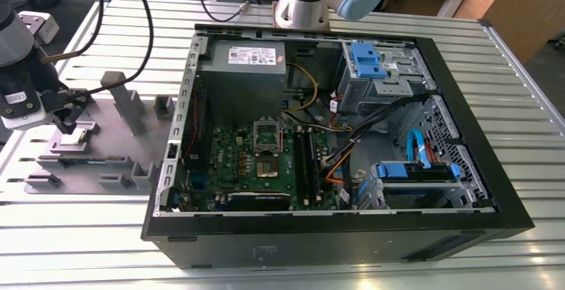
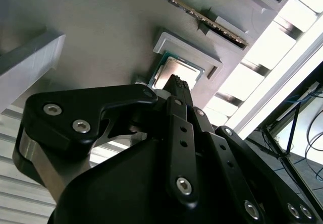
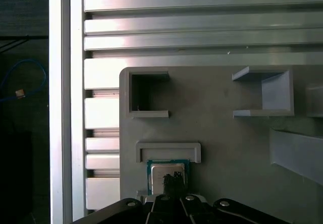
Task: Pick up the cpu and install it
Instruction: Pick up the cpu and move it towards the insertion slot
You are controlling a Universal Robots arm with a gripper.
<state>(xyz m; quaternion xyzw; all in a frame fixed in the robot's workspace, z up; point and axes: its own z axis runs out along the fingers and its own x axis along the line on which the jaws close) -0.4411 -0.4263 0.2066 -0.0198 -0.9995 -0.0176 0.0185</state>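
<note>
The robot arm is at the exterior view's left. Its black claw (image 1: 67, 126) points down at a flat grey holder plate (image 1: 115, 145). The plate lies on a worktop (image 1: 88, 237) made of long shiny metal strips.

The cpu (image 1: 81, 135) is a small square chip with a pale silver top. It lies flat in a little grey pocket (image 3: 168, 151) on the plate. It has not been picked up.

In both wrist views the claw (image 2: 177, 84) (image 3: 172, 180) is right over the middle of the cpu (image 2: 171, 71) (image 3: 160, 172). The claw is pinched together with nothing in it. Its tip looks thinner than the chip. I cannot tell if the tip touches the chip or sits just above it.

In the second wrist view, a long thin card (image 2: 199, 17) stands on its edge in the plate, near the pocket (image 2: 174, 43).

A big black PC case (image 1: 353, 237) lies on its side next to the plate, with its side cover off. Inside it is a green motherboard (image 1: 234, 164). On the board is a square socket (image 1: 269, 167) with its dark metal frame (image 1: 267, 131) flipped up. The socket is well apart from the cpu and the claw. A grey power box (image 1: 243, 78) sits at the far end of the case. Blue and grey drive holders (image 1: 380, 65) sit on the exterior view's right.
</note>
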